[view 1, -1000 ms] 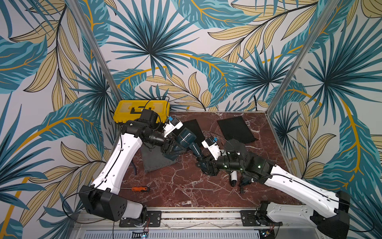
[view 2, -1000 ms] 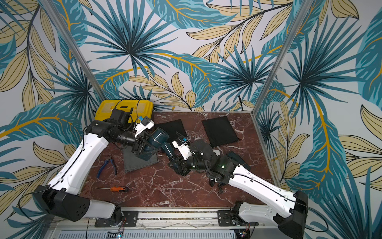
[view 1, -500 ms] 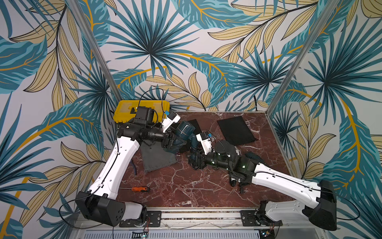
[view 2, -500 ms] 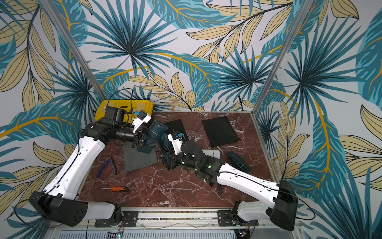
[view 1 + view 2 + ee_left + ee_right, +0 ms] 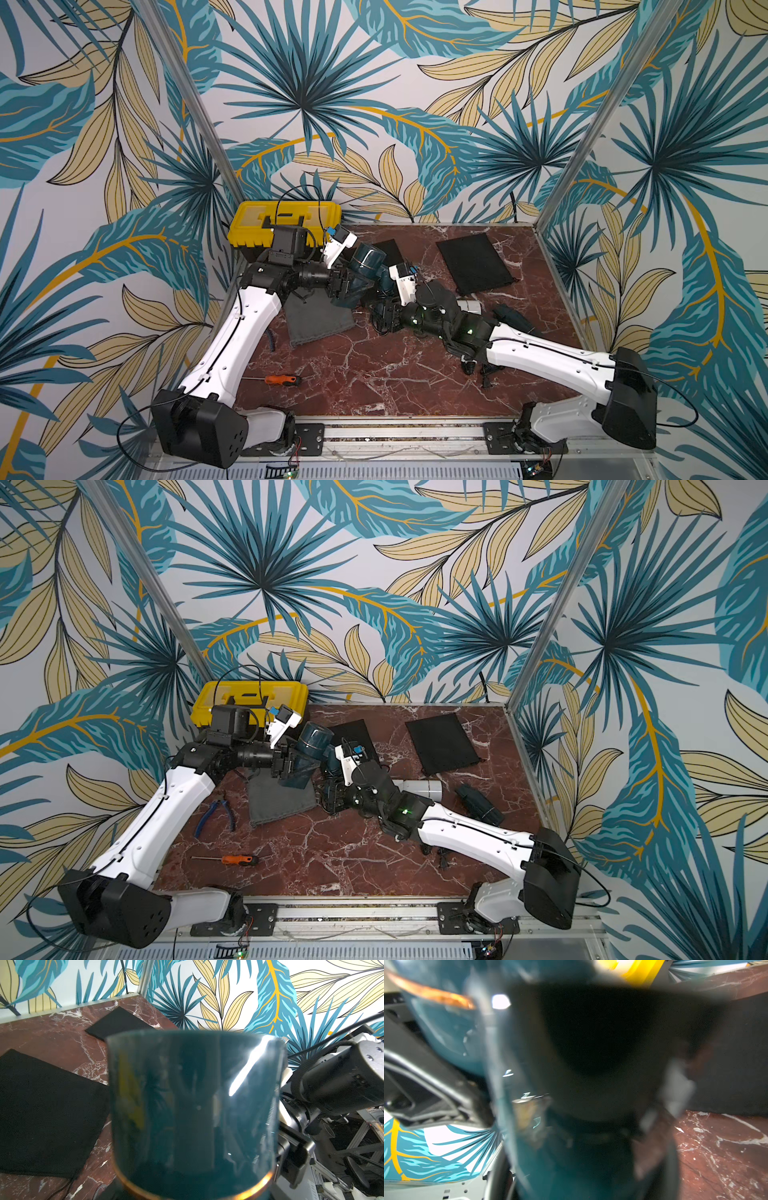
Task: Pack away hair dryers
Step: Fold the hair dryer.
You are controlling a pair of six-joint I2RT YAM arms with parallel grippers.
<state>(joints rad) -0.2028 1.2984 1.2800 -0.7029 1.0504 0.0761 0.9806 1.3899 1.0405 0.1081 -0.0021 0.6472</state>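
Left pincer (image 5: 347, 287) is clamped wide around the body of a teal hair dryer (image 5: 368, 258). It holds the dryer tilted above the surface (image 5: 374, 374), over the far edge of a grey pouch (image 5: 318, 322). From the left wrist the dryer's barrel fills the frame. It is round, glossy hard plastic that mirrors the leafy wall, with a thin copper-coloured ring at one end.

The right pincer (image 5: 381, 311) sits just beside the dryer's lower part. Its wrist view is a blur of teal plastic and something black pressed close, so I cannot tell whether it is closed on anything.

A white hair dryer (image 5: 470, 306), a smooth tube, peeks out behind the right arm. A second teal hair dryer (image 5: 513, 318) lies beyond it near the right edge, well apart from both pincers.

The surface is red-brown marble with white veins. Two black pouches (image 5: 471, 262) lie flat toward the back, matte cloth rectangles. A yellow plastic toolbox (image 5: 286, 218) stands in the far left corner, and an orange-handled screwdriver (image 5: 282, 379) lies near the front.
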